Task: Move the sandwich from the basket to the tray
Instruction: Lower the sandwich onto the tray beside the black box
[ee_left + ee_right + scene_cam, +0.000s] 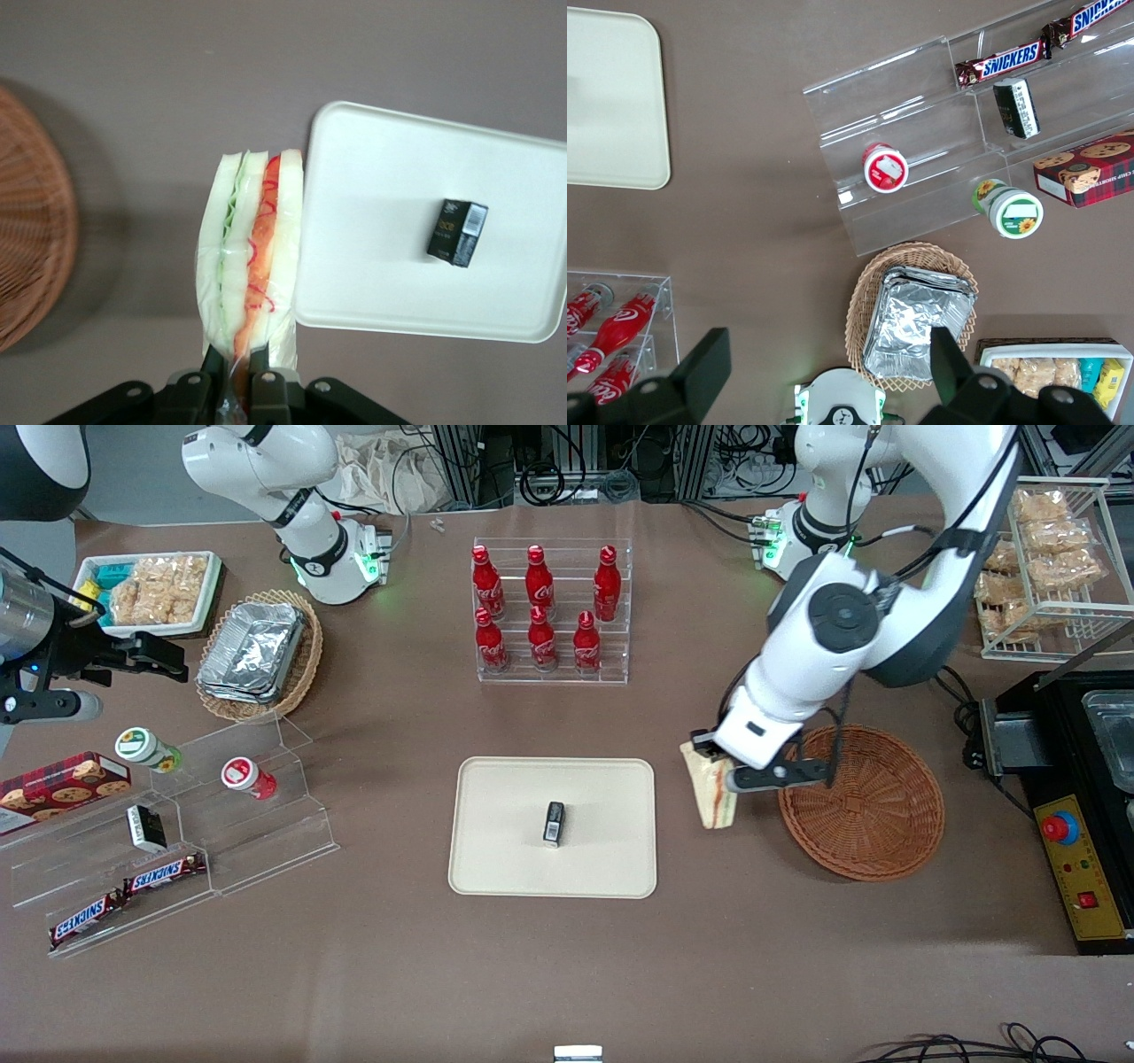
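In the front view the working arm's white wrist covers most of the hand (719,772), so only dark finger parts show there, and it also hides one corner of the sandwich (709,789) and a part of the basket (864,802) rim. In the left wrist view the picture's edge cuts the basket (31,221), so only an arc of it is seen, and the sandwich (251,266) stands in front of one edge of the tray (390,257). The print on the small black box (554,823) lying on the tray is too small to read. In the right wrist view only two corners of the tray (611,106) show.
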Controlling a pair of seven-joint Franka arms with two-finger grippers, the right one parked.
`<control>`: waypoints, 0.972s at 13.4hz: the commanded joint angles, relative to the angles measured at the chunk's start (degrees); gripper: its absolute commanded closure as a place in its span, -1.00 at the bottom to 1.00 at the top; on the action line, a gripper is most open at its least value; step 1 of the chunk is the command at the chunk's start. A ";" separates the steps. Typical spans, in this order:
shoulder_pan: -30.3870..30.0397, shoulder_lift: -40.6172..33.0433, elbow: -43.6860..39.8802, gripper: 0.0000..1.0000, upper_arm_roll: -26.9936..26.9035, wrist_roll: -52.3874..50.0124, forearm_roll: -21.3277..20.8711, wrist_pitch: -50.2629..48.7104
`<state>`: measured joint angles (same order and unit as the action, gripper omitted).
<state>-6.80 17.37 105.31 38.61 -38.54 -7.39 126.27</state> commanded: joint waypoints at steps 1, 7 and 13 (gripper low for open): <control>4.23 8.53 -5.28 1.00 -0.28 0.57 -4.46 0.38; 9.68 17.95 -10.64 1.00 -1.07 -5.22 -13.61 0.38; 19.89 24.63 -17.58 1.00 -11.18 -6.11 -14.15 1.00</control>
<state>11.23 38.97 92.07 28.84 -43.48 -20.16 127.39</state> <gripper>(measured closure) 0.855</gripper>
